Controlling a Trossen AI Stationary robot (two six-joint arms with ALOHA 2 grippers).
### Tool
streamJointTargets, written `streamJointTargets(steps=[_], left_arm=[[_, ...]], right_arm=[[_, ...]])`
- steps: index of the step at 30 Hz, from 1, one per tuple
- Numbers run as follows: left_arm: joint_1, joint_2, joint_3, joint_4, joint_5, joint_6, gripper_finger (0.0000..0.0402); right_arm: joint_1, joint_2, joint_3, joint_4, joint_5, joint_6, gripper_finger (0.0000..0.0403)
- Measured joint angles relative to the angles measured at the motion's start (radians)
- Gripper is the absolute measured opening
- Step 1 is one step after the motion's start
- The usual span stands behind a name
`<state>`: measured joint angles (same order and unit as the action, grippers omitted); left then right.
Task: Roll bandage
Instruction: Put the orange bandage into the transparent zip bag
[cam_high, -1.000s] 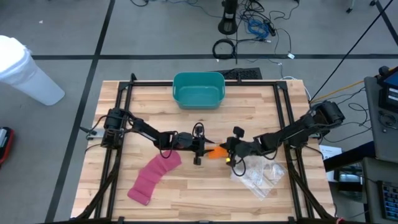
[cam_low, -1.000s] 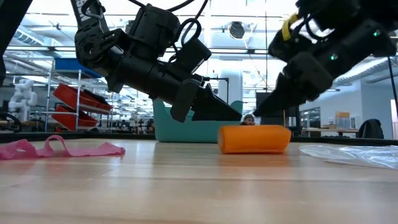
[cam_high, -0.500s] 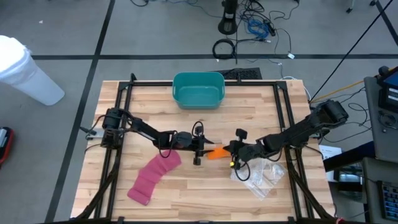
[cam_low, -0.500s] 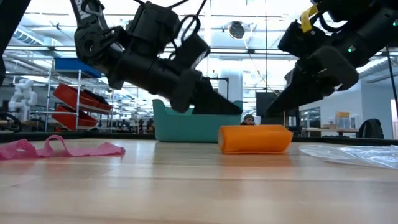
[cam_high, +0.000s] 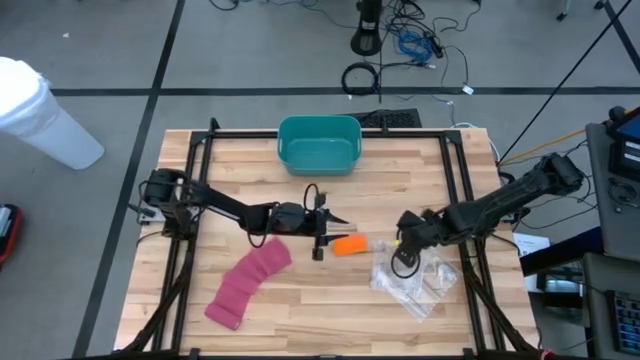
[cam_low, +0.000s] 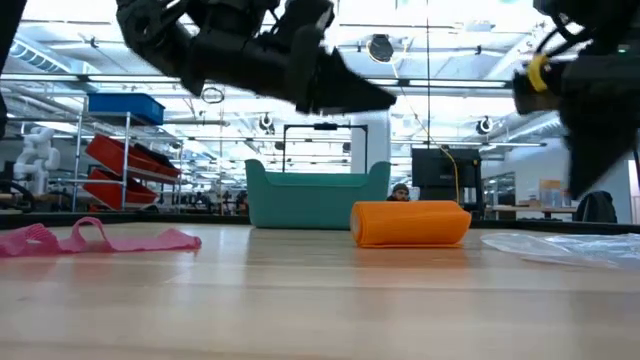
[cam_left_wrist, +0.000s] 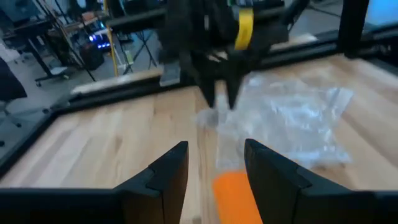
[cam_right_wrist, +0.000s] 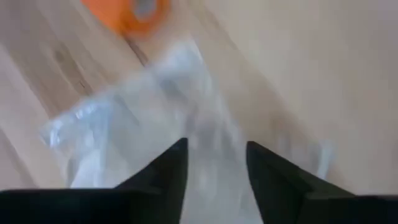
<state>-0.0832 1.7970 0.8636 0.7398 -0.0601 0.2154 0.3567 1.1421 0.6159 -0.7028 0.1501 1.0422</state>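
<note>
— Both arms have pulled back from the orange bandage roll (cam_high: 349, 245); the right gripper (cam_high: 401, 257) has retreated toward three o'clock and now hangs over the clear plastic bag (cam_high: 420, 281), its fingers parted and empty.

— And the roll?

— Lying free on the wooden table (cam_high: 320, 310), near centre. At its nine o'clock the left gripper (cam_high: 338, 220) hovers raised, fingers apart, holding nothing. The pink bandage (cam_high: 246, 283) lies at seven o'clock, the teal bin (cam_high: 319, 143) at twelve, farthest off.
</note>
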Motion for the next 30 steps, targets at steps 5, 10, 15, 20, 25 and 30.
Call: streamJointTargets(steps=[5,10,15,20,25,30], left_arm=[[0.024,-0.041,0.097,-0.191,0.0,-0.06,0.0164],[0.03,-0.063,0.161,-0.345,0.0,-0.104,0.0164],[0.029,-0.063,0.161,-0.353,0.0,-0.104,0.0164],[0.029,-0.063,0.161,-0.364,0.0,-0.102,0.0164],[0.029,-0.063,0.161,-0.365,0.0,-0.099,0.0164],[0.029,-0.063,0.161,-0.365,0.0,-0.098,0.0164]], right_arm=[[0.077,0.008,0.0,-0.109,-0.087,0.218,0.0199],[0.149,0.007,0.0,-0.116,-0.105,0.332,0.0212],[0.213,0.021,-0.014,-0.111,-0.101,0.43,0.0209],[0.279,0.024,-0.043,-0.048,-0.097,0.536,0.0209],[0.316,0.054,-0.043,-0.011,-0.089,0.58,0.0208],[0.321,0.116,-0.044,0.004,-0.098,0.596,0.0208]])
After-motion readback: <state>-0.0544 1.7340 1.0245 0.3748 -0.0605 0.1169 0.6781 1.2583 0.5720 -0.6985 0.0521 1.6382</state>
